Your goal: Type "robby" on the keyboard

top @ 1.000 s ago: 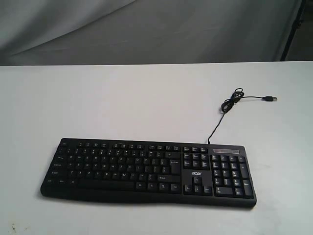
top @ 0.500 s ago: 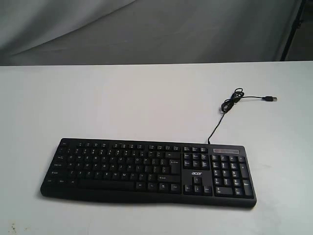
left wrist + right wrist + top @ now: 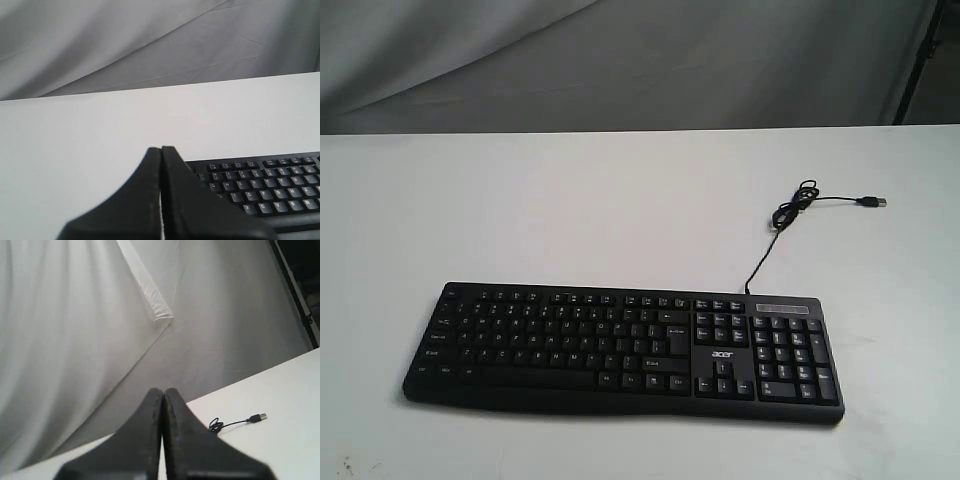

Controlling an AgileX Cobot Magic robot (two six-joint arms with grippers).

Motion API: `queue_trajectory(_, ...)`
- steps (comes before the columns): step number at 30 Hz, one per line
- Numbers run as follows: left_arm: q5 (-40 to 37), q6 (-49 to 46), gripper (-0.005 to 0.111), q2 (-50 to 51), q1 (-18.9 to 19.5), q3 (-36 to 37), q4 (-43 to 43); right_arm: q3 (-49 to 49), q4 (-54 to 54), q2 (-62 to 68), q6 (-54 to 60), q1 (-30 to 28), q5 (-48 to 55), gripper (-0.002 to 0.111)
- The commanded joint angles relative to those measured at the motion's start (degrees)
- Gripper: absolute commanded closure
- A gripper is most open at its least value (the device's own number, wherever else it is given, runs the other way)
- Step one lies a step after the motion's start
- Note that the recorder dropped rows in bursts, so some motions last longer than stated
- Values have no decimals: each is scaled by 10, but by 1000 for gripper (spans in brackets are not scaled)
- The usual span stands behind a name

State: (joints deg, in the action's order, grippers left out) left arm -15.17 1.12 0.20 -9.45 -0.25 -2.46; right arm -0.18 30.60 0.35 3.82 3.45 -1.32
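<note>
While no fingertip touches a key, stage: approach, nothing pressed yet, by my judgement.
Keyboard (image 3: 620,345): flat on table (image 3: 570,210), 6 o'clock sector of exterior view, long axis 9-to-3.
Left gripper (image 3: 161,150): clenched, empty; letter keys close ahead, off to one side.
Right gripper (image 3: 164,391): clenched, empty; sees only cable (image 3: 216,425), well apart.
Nearer arm: left.

Soft even light, white table (image 3: 570,210) nearly washed out, faint shadow beneath the keyboard (image 3: 620,345), key legends blurred, left pincer (image 3: 161,156) and right pincer (image 3: 163,397) dark, slightly soft.
</note>
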Motion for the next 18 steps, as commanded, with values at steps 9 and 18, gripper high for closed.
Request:
queue_trajectory(9, 3, 2, 107, -2, -4, 2, -3, 2, -290, -3, -30, -3, 137, 108)
queue_trajectory(18, 3, 2, 107, -2, -4, 2, -3, 2, -331, -3, -34, -3, 211, 108)
